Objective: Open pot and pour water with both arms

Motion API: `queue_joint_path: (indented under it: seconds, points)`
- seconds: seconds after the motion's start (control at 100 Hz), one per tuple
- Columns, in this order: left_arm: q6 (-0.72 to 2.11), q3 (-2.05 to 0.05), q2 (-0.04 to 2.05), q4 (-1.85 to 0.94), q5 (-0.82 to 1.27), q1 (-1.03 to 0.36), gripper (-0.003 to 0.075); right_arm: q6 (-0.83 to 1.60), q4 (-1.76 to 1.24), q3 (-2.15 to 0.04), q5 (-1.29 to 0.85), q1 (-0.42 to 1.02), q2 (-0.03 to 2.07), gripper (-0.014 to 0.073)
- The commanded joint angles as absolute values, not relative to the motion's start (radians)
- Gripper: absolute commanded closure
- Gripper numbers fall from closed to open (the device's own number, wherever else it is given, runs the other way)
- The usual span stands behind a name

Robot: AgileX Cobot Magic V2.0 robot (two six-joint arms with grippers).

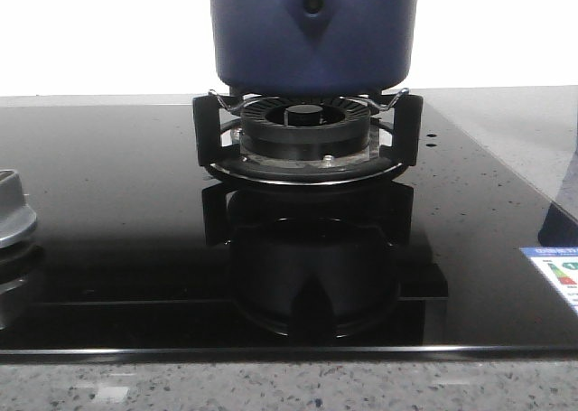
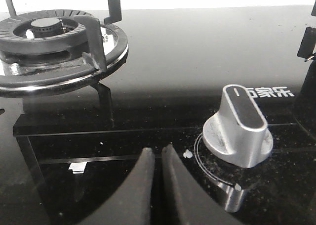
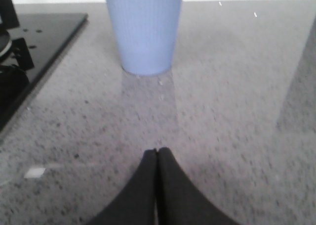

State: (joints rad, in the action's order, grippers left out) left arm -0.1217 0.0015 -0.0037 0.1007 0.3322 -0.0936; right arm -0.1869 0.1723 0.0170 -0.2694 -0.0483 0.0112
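Observation:
The dark navy-blue pot (image 1: 313,33) stands on the burner grate (image 1: 307,131) at the back middle of the black glass hob (image 1: 108,212); its top and lid are cut off by the frame. My left gripper (image 2: 159,152) is shut and empty, low over the hob beside a silver knob (image 2: 238,126). My right gripper (image 3: 157,152) is shut and empty, over the grey speckled counter (image 3: 232,111), with the pale blue cup (image 3: 143,27) standing ahead of it. Neither gripper shows in the front view.
A second empty burner (image 2: 52,42) sits beyond the left gripper. A silver knob (image 1: 11,214) is at the front view's left edge. A sticker label (image 1: 555,275) lies at the hob's right. The hob's edge (image 3: 39,52) runs beside the cup.

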Motion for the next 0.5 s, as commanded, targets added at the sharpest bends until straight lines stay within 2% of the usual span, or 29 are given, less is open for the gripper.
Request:
queue_joint_path:
  seconds: [0.0, 0.49]
  points:
    - [-0.133, 0.046, -0.034, 0.089, 0.283, -0.098, 0.0740, -0.169, 0.148, 0.040, -0.287, -0.058, -0.010, 0.0657]
    - [-0.133, 0.046, -0.034, 0.089, 0.283, -0.098, 0.0740, -0.167, 0.146, 0.040, -0.305, -0.058, -0.029, 0.0657]
